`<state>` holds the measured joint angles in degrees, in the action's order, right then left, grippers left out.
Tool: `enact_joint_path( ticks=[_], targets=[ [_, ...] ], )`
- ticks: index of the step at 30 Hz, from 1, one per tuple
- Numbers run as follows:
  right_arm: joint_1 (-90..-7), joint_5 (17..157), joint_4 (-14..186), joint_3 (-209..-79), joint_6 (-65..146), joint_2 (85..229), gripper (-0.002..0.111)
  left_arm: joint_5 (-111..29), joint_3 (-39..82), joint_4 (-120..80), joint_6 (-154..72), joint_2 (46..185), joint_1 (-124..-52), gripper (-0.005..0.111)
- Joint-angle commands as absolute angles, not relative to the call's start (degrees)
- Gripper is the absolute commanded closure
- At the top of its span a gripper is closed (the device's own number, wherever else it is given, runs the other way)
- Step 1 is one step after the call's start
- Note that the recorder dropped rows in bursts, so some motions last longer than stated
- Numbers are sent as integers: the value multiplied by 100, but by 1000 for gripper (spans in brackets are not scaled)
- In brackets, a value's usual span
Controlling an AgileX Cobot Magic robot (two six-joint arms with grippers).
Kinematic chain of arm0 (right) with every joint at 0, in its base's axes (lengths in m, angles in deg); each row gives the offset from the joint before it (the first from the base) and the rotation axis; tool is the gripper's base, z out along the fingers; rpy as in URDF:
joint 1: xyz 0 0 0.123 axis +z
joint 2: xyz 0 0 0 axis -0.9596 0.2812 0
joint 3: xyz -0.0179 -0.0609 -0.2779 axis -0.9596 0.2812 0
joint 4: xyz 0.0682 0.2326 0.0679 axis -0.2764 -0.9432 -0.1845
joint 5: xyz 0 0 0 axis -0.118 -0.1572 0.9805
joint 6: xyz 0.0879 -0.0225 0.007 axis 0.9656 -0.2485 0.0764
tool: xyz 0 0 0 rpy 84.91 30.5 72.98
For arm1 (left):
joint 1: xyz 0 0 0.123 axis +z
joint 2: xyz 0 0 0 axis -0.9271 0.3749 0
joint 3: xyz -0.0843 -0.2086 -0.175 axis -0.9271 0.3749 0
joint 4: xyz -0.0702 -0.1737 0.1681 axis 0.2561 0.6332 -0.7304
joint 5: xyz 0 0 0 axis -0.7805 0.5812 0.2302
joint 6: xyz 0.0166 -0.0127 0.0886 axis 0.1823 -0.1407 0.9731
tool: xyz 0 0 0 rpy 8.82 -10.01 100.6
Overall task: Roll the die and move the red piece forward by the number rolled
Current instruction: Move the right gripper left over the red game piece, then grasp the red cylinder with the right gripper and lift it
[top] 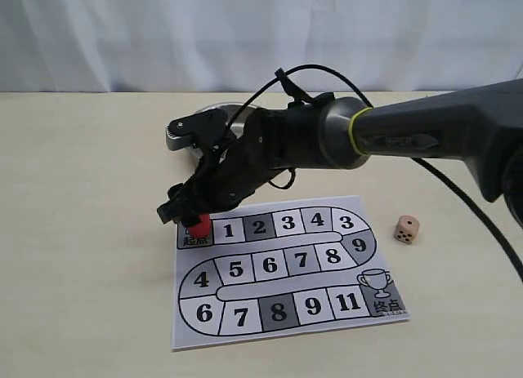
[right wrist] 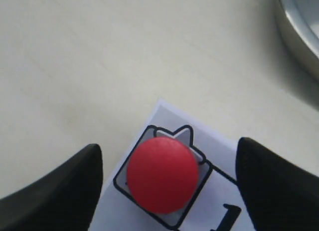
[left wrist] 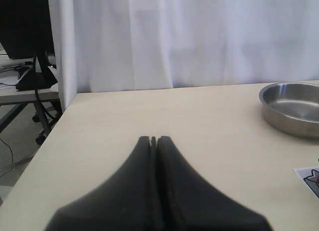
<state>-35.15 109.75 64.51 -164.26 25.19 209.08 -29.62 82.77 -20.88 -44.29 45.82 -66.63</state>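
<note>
The red piece (top: 199, 226) (right wrist: 162, 174) stands upright on the grey start square at the top left corner of the paper game board (top: 286, 268). My right gripper (top: 186, 216) (right wrist: 167, 178) hangs open directly over it, one finger on each side, not touching it. The die (top: 406, 229) lies on the table to the right of the board, well away from both grippers. My left gripper (left wrist: 153, 139) is shut with nothing between its fingers and points over bare table; it does not show in the exterior view.
A round steel bowl (top: 200, 130) (left wrist: 294, 107) (right wrist: 301, 29) sits behind the board, partly hidden by the right arm (top: 392, 133). The board's numbered track runs right from the start square. A white curtain (top: 245, 35) backs the table.
</note>
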Motion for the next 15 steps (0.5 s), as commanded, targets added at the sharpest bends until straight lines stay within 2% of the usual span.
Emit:
enact_joint_path(
  ticks=[1,10,13,15],
  targets=[
    [-3483,10656,6512,-16462,2308,20984,38,-3030,8242,-2050,-4451,4566,-6673,107],
    [-3483,10647,6512,-16462,2228,21046,39,-3054,8242,-2050,-4451,4566,-6673,107],
    [-3483,10659,6512,-16462,2228,21046,46,-3054,8242,-2050,-4451,4566,-6673,107],
    [-3483,10690,6512,-16462,2228,21046,56,-3054,8242,-2050,-4451,4566,-6673,107]
  ],
)
